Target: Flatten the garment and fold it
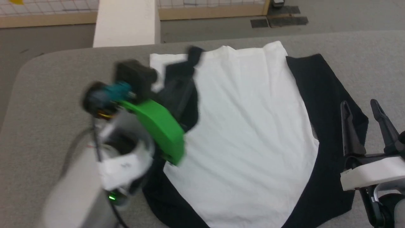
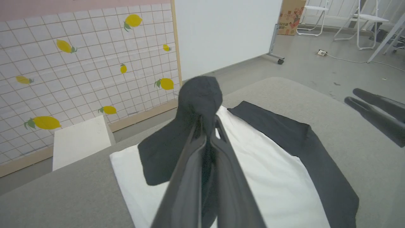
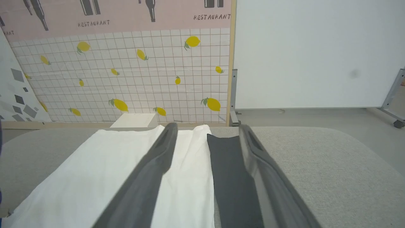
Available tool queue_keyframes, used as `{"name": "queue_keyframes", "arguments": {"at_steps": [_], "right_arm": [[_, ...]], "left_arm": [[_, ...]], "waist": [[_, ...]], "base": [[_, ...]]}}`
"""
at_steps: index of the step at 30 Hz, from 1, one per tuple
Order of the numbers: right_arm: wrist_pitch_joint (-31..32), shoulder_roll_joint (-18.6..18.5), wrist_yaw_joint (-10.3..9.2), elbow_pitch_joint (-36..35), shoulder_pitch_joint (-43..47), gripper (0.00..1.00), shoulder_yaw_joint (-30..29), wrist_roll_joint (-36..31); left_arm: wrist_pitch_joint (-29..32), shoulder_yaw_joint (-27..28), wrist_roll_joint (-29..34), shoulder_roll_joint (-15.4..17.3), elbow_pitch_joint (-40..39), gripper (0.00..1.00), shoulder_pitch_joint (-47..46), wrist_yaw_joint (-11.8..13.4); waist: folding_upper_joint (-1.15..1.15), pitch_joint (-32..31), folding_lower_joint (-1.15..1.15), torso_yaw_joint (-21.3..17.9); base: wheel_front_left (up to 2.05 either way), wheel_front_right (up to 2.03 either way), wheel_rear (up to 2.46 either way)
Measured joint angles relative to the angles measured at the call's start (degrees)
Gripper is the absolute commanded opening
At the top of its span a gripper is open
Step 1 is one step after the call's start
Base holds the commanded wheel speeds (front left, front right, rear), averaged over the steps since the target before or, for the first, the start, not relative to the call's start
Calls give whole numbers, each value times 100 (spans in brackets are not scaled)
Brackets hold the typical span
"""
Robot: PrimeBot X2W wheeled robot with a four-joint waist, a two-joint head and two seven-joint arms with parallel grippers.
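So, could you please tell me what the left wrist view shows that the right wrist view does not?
The left wrist view has the left hand shut on a black sleeve of the garment, held above its white panel, plus folding chairs and a cardboard box. The right wrist view has a pink RESTAURANT panel. Both share the open right hand, the garment's other black sleeve, the grey table, the lemon-tiled wall and the white board.
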Motion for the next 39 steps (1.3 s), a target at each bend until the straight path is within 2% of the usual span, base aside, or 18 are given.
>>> {"name": "queue_keyframes", "arguments": {"at_steps": [5,12,24,25,26,30,34,37,39], "right_arm": [[41,18,0,-52,2,100,56,41],[40,29,0,-12,1,100,64,59],[-37,42,0,188,1,100,108,142],[-38,44,0,213,0,100,121,161],[-38,44,0,227,0,100,127,163],[-77,47,0,301,-1,100,118,201],[-88,48,0,355,5,100,38,201],[-90,49,0,402,21,100,-43,201],[-96,49,0,437,26,100,-105,200]], "left_arm": [[-232,-820,-154,-809,455,0,157,-301],[-323,-1794,-153,-1456,1407,0,243,-740],[-645,-2735,-166,-1902,3511,0,447,-1141],[-709,-2787,-191,-1919,3717,31,447,-1158],[-749,-2821,-204,-1930,3836,100,445,-1161],[-956,-2776,-546,-1992,4031,100,445,-1213],[-1641,-2182,-784,-1964,3767,100,430,-1189],[-2271,-1615,-793,-1709,3437,100,422,-937],[-2747,-1171,-753,-1432,3275,100,431,-680]], "waist": [[0,-145,0,150],[0,-75,0,17],[0,93,0,-274],[0,103,0,-299],[0,109,0,-315],[0,113,0,-338],[0,90,0,-271],[0,76,0,-201],[0,68,0,-143]], "base": [[0,0,0],[0,0,0],[0,0,0],[0,0,0],[0,0,0],[0,0,0],[0,0,0],[0,0,0],[0,0,0]]}}
